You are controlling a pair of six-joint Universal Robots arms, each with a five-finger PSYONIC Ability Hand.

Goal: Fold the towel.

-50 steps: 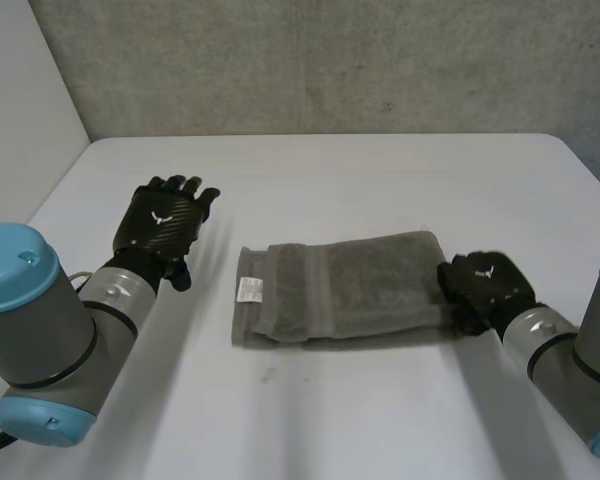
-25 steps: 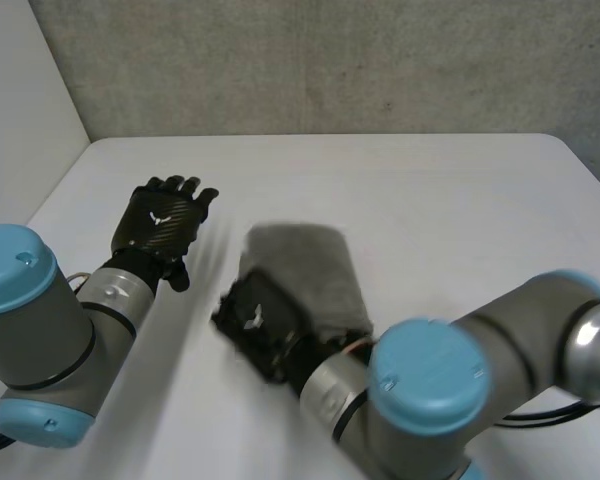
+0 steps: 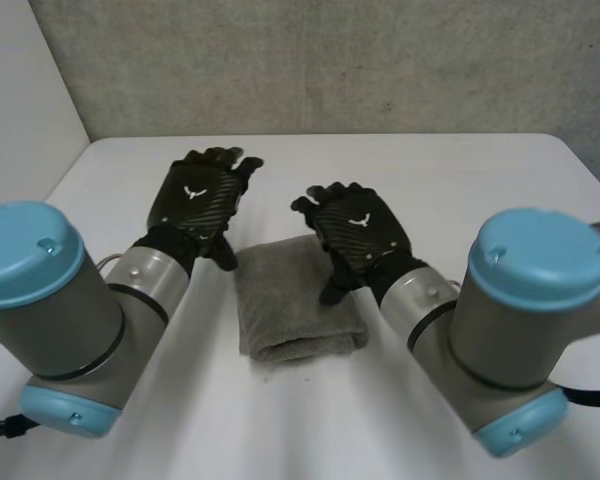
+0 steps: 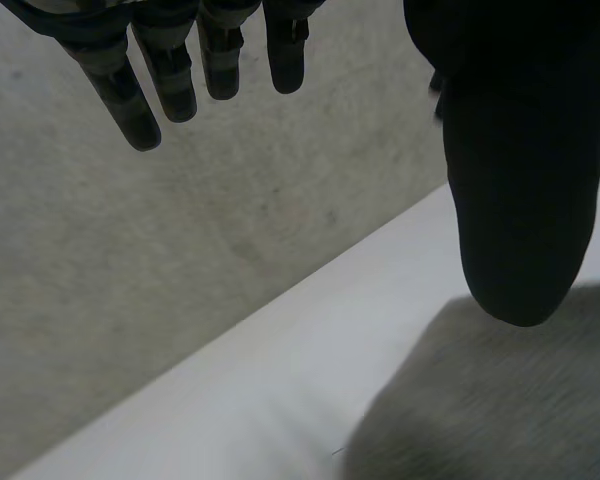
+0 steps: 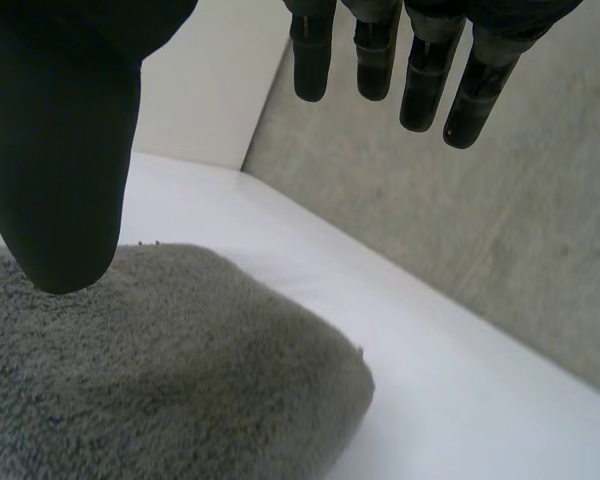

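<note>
Grey folded towel [image 3: 292,312], on white table [image 3: 460,172]

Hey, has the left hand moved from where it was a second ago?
Yes. The left hand has shifted away from the table's left edge, toward the middle, now beside the folded towel.

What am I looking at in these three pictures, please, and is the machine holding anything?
This is a two-armed robot at a white table; each arm ends in a black mechanical hand. The wide picture comes from a camera behind the arms, looking down. The other two come from cameras on the wrists, looking along each palm. A grey towel, folded into a compact bundle, lies on the table. The left hand and right hand hover near its far end, both open, holding nothing.
</note>
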